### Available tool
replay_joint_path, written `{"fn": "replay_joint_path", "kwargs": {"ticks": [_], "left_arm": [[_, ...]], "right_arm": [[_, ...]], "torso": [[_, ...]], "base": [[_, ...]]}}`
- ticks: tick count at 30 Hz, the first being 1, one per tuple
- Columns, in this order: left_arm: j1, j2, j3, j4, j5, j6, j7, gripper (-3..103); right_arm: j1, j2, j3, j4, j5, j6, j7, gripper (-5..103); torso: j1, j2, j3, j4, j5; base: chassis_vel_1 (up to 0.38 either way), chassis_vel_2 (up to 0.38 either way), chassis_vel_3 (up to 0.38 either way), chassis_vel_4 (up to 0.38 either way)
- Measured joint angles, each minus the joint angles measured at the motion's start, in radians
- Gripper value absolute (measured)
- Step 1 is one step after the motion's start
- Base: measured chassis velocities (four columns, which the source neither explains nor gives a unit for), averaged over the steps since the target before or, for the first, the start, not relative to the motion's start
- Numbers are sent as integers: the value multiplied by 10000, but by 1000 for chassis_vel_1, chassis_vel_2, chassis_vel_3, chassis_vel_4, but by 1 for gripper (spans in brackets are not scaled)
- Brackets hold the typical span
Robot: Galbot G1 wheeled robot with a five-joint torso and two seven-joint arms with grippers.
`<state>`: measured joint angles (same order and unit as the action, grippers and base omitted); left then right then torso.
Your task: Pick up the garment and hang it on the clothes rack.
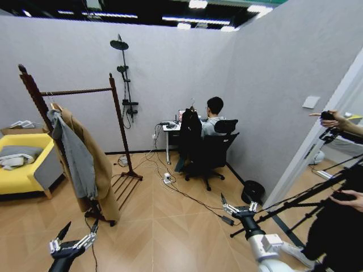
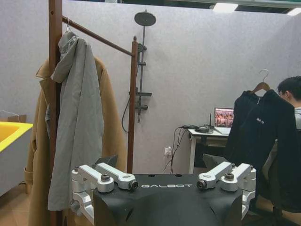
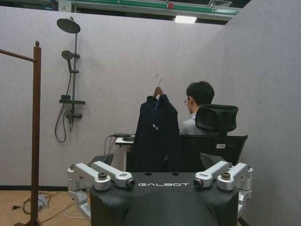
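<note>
Mock-up test room: grey partition walls (image 1: 170, 73), wall shower (image 1: 126, 79), desk (image 1: 170, 129)

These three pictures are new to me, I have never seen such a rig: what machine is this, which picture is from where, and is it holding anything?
It is a wheeled robot with two arms. The wide picture comes from a camera on its head; the other two come from cameras on its wrists, looking out past each hand.

In the head view the left hand and the right hand are low in front, both open and holding nothing.

The garment, a black jacket on a wooden hanger, hangs across the room beside the office chair, where a person sits at a desk. The clothes rack, of dark wood, stands to the left and already carries a tan coat and a grey garment. A yellow sofa sits beyond it.
</note>
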<state>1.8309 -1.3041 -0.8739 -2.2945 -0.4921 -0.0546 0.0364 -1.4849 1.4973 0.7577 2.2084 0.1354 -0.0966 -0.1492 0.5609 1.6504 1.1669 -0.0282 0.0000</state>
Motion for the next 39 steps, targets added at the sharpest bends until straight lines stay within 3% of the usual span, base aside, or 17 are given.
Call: {"fn": "replay_joint_path", "kwargs": {"ticks": [9,22,39], "left_arm": [[0,0,0,0,0,0,0,100],[1,0,0,0,0,0,0,100],[0,0,0,-1,0,-1,0,100]], "right_arm": [[78,-39,37,183,48,-388,-46,100],[-61,-49,33,133,-46,-342,-304,100],[-103,-29,60,10,-39,-160,-371,100]], "torso": [[0,0,0,0,1],[-5,2,-2,-1,0],[1,-2,0,-1,-1]], "base": [[0,0,0,0],[-30,27,29,-29],[-222,228,234,-243]]}}
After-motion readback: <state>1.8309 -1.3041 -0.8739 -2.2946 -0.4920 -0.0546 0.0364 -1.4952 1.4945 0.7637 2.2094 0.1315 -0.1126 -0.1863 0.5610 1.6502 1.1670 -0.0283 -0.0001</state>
